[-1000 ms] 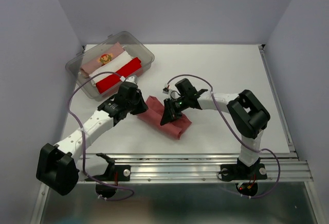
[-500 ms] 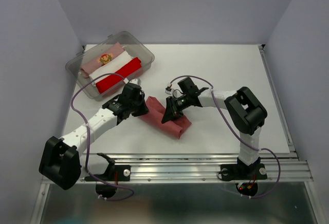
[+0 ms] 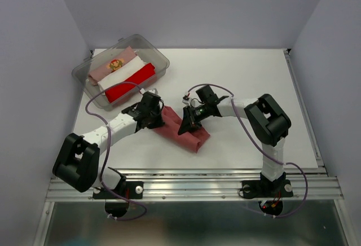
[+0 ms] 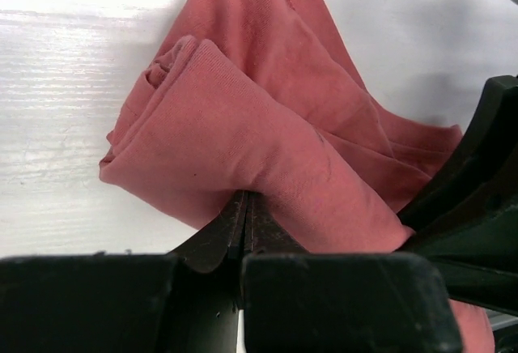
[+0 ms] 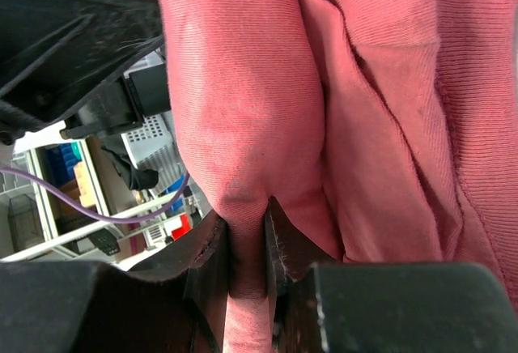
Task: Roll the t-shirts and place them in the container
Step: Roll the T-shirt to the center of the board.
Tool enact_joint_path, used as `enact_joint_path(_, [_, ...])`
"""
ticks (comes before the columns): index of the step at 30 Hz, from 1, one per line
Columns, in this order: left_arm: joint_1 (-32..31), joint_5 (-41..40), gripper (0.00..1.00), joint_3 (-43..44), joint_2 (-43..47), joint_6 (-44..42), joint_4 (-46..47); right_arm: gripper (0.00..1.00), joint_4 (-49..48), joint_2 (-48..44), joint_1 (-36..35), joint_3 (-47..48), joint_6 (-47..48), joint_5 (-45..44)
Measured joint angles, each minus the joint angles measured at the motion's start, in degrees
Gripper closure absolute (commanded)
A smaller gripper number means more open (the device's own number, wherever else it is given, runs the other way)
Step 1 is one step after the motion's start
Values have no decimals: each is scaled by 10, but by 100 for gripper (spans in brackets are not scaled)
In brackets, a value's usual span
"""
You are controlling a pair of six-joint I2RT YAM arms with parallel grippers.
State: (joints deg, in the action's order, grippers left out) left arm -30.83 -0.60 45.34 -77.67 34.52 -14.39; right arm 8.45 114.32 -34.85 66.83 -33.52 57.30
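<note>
The dusty brick-red t-shirt (image 3: pixel 189 134) lies partly rolled at the table's middle. In the left wrist view it (image 4: pixel 243 118) is a thick roll with a looser fold behind. My left gripper (image 3: pixel 157 117) is at its left end. The jaws (image 4: pixel 245 201) are pressed together with no gap, their tips against the roll's underside, and no cloth shows between them. My right gripper (image 3: pixel 186 123) is over the shirt's middle, shut on a raised fold of the shirt (image 5: pixel 243 86) between its fingers (image 5: pixel 247 215).
A clear plastic bin (image 3: pixel 161 60) stands at the back left and holds a pale pink printed bundle (image 3: pixel 115 64), a white bundle (image 3: pixel 125 71) and a bright red bundle (image 3: pixel 132 82). The white table (image 3: pixel 254 82) extends to the right; a metal rail (image 3: pixel 197 185) runs along the near edge.
My left arm has lowered its shut gripper at the shirt's left end. My right gripper has stayed on the shirt, barely shifting.
</note>
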Motion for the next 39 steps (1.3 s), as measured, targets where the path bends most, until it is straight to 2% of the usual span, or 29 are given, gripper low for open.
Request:
enact_joint_path(1, [0, -1, 96, 0, -5, 0, 2, 68, 0, 0, 0, 0, 0, -1])
enact_joint_path(4, [-2, -2, 96, 0, -21, 0, 13, 48, 1, 0, 0, 0, 4, -12])
enact_joint_path(7, [-2, -3, 96, 0, -26, 0, 17, 34, 6, -15, 0, -7, 15, -40])
enact_joint_path(15, [-2, -5, 96, 1, -26, 0, 17, 24, 60, -135, -5, -46, 85, -124])
enact_joint_path(23, [-2, -10, 96, 5, -26, 0, 14, 19, 112, -188, -46, -92, 122, -205])
enact_joint_path(28, [-2, -11, 96, 6, -26, 0, 13, 19, 133, -191, -91, -93, 134, -265])
enact_joint_path(33, [-2, -12, 96, 6, -26, 0, 13, 25, 142, -191, -111, -92, 139, -312])
enact_joint_path(36, [-2, -12, 96, 7, -26, 0, 12, 44, 145, -191, -114, -92, 139, -325])
enact_joint_path(37, [-2, -13, 96, 7, -26, 0, 13, 56, 147, -191, -114, -92, 138, -331])
enact_joint_path(39, [-2, -13, 96, 8, -26, 0, 12, 67, 149, -191, -114, -92, 134, -339])
